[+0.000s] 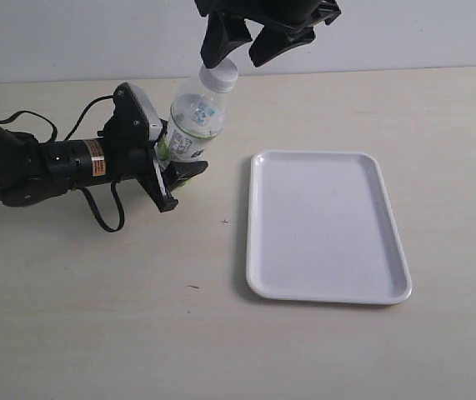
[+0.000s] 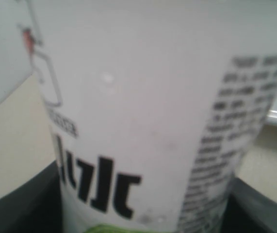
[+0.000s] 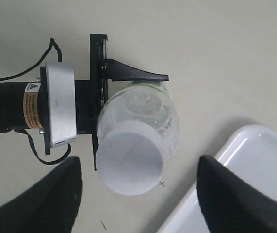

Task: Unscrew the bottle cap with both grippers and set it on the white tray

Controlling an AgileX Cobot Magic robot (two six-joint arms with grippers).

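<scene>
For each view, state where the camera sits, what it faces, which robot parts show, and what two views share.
Exterior: off the arms, looking down aslant at the table; left gripper clamps the bottle, open right gripper hangs over the bottle cap, white tray beside.
Left wrist: on the left arm, close against the bottle's label; dark fingers at the edges.
Right wrist: facing down aslant onto the cap; own fingers flank it.
Shared: exterior and right wrist both show cap, left gripper, tray.
</scene>
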